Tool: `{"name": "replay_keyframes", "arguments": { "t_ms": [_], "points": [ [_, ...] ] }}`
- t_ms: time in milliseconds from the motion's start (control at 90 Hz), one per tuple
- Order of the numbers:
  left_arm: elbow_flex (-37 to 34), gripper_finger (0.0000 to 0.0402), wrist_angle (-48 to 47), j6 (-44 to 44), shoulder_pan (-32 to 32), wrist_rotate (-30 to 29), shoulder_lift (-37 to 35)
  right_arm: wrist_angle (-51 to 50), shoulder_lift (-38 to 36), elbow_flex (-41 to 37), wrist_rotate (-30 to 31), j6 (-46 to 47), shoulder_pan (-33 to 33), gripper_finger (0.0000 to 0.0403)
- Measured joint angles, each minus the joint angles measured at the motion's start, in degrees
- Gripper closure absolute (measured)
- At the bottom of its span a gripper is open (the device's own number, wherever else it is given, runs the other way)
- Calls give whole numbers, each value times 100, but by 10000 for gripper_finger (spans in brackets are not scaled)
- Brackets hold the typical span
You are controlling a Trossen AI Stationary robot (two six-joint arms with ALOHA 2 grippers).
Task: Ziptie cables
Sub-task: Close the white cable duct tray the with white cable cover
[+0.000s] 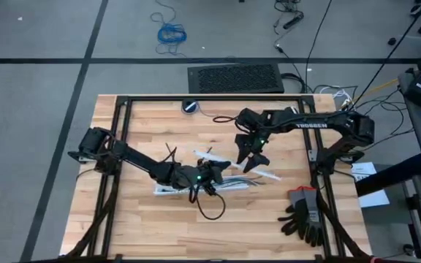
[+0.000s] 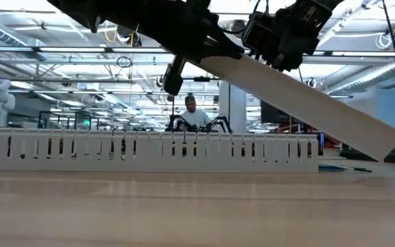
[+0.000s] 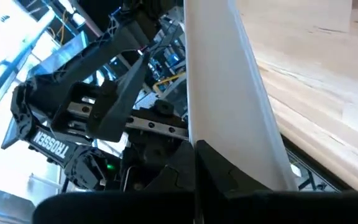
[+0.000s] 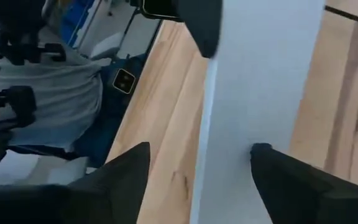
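Observation:
A long white flat strip [image 2: 300,96] slants over the table, its high end in my left gripper [image 1: 212,174], which is shut on it. My right gripper [image 4: 201,147] is open at the strip's middle. One finger [image 4: 129,174] stands clear of the strip's edge and the other [image 4: 278,174] lies over its face. The cables [image 1: 234,183], a thin grey and greenish bundle, lie on the wood beside the white slotted duct [image 2: 149,151]. Thin dark strips [image 1: 169,152], perhaps the zipties, lie to the left. My left gripper pinches the white strip near its raised end [image 3: 229,124], with one dark finger [image 3: 222,165] showing on its face. The strip runs on away from the fingers and slopes down toward its other end [image 2: 389,140]. My right gripper: I cannot tell whether its finger touches the strip.
Black gloves [image 1: 305,213] lie at the near right of the table. A small round dark object [image 1: 189,107] sits at the far edge. A loop of black lead [image 1: 210,208] lies near the left gripper. A person [image 2: 190,113] sits in the room beyond.

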Motion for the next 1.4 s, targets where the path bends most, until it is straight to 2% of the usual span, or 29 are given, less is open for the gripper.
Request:
{"name": "replay_keyframes", "arguments": {
  "t_ms": [100, 200, 333, 633, 867, 1089, 1211, 1300, 1400],
  "points": [
    [-9, 401, 8, 84, 0, 51, 0, 67, 229, 0, -77, 0, 1, 121],
    [-8, 401, 142, 132, 11, 2, 4, -49, 418, 7, 423, -47, -56, 113],
    [13, 401, 244, 125, 31, -241, -24, -594, 314, 66, 506, -335, -248, 104],
    [4, 401, 199, 95, 55, -52, -11, -189, 285, 262, 51, -437, -338, 99],
    [2, 401, 178, 90, 63, -17, -9, -11, 726, 264, -159, -298, -309, 129],
    [0, 401, 168, 44, 53, -62, -2, 27, 867, 264, -208, -154, -309, 199],
    [0, 401, 155, -71, 59, -113, -2, 30, 847, 264, -188, -131, -311, 201],
    [0, 399, 144, -474, 83, -148, -2, 25, 847, 264, -179, -64, -311, 201],
    [0, 382, 146, -1847, 145, -217, -2, 13, 847, 264, -132, -1, -327, 201]
  ]
}}
